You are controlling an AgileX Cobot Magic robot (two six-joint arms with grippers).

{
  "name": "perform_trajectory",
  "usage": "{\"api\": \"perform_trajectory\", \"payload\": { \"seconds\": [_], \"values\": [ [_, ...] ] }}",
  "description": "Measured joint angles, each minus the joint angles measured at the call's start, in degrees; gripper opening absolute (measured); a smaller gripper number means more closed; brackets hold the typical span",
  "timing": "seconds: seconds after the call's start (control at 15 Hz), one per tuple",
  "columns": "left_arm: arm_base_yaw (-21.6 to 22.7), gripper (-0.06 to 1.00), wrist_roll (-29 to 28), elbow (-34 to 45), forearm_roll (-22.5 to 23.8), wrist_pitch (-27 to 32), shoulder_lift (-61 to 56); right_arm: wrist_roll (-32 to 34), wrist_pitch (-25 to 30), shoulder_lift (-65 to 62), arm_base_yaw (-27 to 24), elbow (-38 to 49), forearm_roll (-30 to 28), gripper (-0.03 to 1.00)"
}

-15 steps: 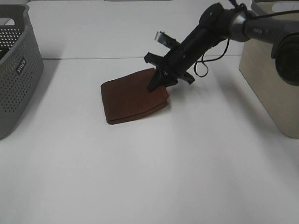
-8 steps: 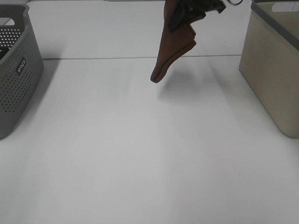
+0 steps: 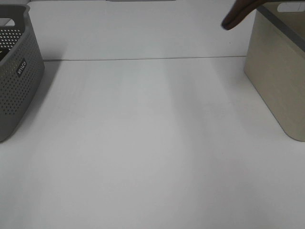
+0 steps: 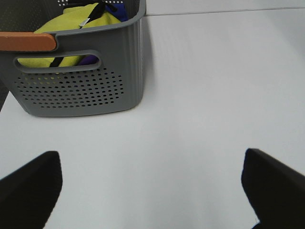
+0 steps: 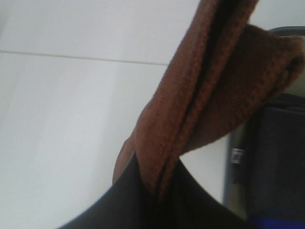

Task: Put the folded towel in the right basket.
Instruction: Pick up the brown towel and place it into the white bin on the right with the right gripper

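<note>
The folded brown towel [image 3: 237, 14] hangs high in the air at the top right of the exterior view, just left of the beige right basket [image 3: 279, 71]. Only its lower corner shows there; the right arm is out of that frame. In the right wrist view my right gripper [image 5: 155, 191] is shut on the towel [image 5: 209, 90], which dangles beside the basket's rim [image 5: 267, 133]. My left gripper [image 4: 152, 191] is open and empty, well above the table near the grey left basket [image 4: 81, 86].
The grey perforated basket [image 3: 16, 71] stands at the left edge and holds yellow and blue cloth [image 4: 76, 24]. A white table [image 3: 152, 143] spans between the two baskets. A seam line runs across the far table.
The right gripper lifted the towel off the table, then carried it up and to the right toward the beige basket. The arm has left the exterior view.
</note>
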Motion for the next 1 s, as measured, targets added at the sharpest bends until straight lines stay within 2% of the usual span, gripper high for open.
{"api": "perform_trajectory", "payload": {
  "seconds": [0.13, 0.4, 0.73, 0.8, 1.0],
  "values": [
    [0.0, 0.97, 0.0, 0.0, 0.0, 0.0, 0.0, 0.0, 0.0, -2.1, -6.1, 0.0, -0.1, 0.08],
    [0.0, 0.97, 0.0, 0.0, 0.0, 0.0, 0.0, 0.2, -0.1, -2.6, -14.1, 1.5, -0.1, 0.08],
    [0.0, 0.97, 0.0, 0.0, 0.0, 0.0, 0.0, 1.0, -0.1, -0.3, -15.2, 12.4, -3.1, 0.09],
    [0.0, 0.97, 0.0, 0.0, 0.0, 0.0, 0.0, 2.8, 0.0, 1.9, -15.2, 14.0, -4.2, 0.23],
    [0.0, 0.97, 0.0, 0.0, 0.0, 0.0, 0.0, 3.4, -0.1, 2.7, -15.1, 14.0, -4.4, 0.54]
  ]
}}
